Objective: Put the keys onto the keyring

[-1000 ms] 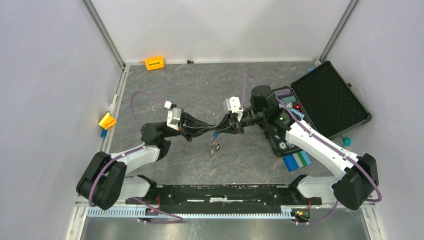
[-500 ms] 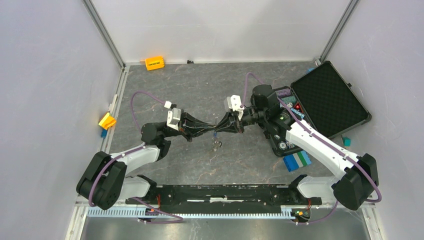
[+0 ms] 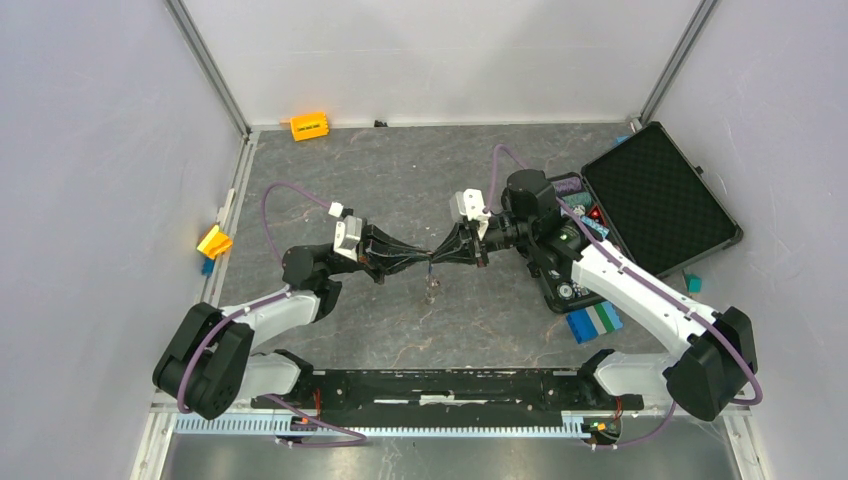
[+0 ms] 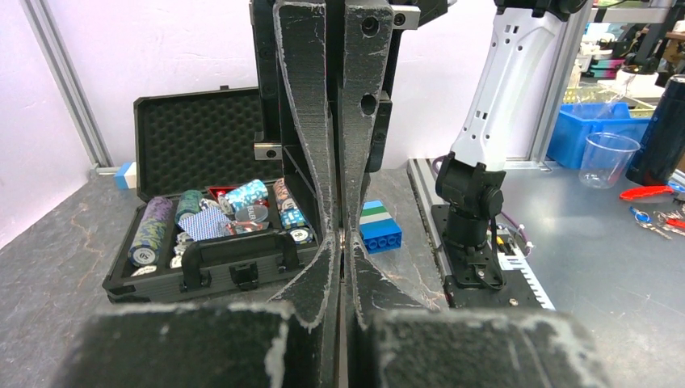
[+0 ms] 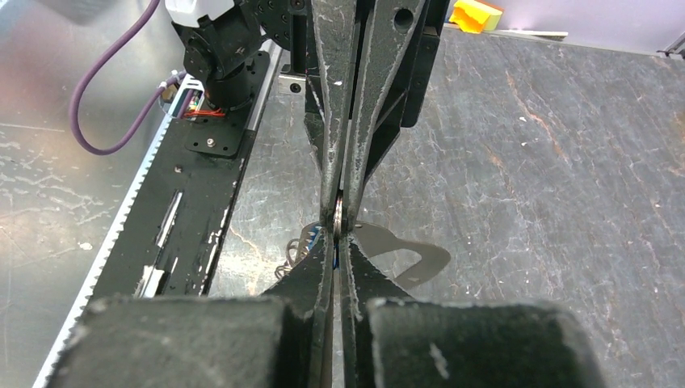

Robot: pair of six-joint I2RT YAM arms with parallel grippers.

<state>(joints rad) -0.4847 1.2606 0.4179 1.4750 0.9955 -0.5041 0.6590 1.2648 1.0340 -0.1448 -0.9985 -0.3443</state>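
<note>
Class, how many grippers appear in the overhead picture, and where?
2. The left gripper reaches in from the left, the right gripper from the right; their tips meet over the middle of the table. None seems hidden.

Top cam overhead, wrist cams close-up, face-to-face, all share table point(image 3: 400, 170) centre.

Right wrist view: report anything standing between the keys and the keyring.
Nothing visible stands between them. The keys hang just left of the keyring, both at the spot where the shut left hand and the shut right hand meet tip to tip. Whether keys and keyring touch is hidden behind the hands.
</note>
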